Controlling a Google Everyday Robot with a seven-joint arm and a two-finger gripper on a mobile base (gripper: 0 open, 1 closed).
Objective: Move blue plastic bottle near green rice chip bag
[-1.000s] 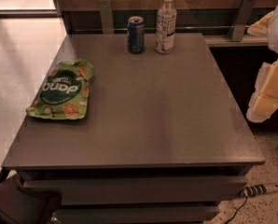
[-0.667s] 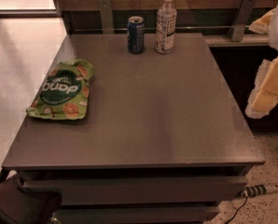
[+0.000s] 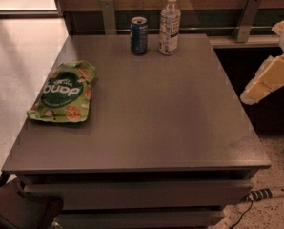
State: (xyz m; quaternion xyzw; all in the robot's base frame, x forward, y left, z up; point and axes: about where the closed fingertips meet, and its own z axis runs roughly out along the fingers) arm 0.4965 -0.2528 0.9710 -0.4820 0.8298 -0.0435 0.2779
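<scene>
Surface (image 3: 156, 123) holds blue plastic bottle (image 3: 169, 25) upright at far edge, just beside a dark can (image 3: 138, 36); green rice chip bag (image 3: 63, 93) lies far left. End effector (image 3: 268, 78) hangs off right side; fingers apart. Likely best: grasp mid-body, avoiding the can.

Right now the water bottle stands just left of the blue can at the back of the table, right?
No. The camera view shows the blue plastic bottle standing just right of the blue can, at the back of the table. The gripper hangs beyond the table's right edge.
</scene>
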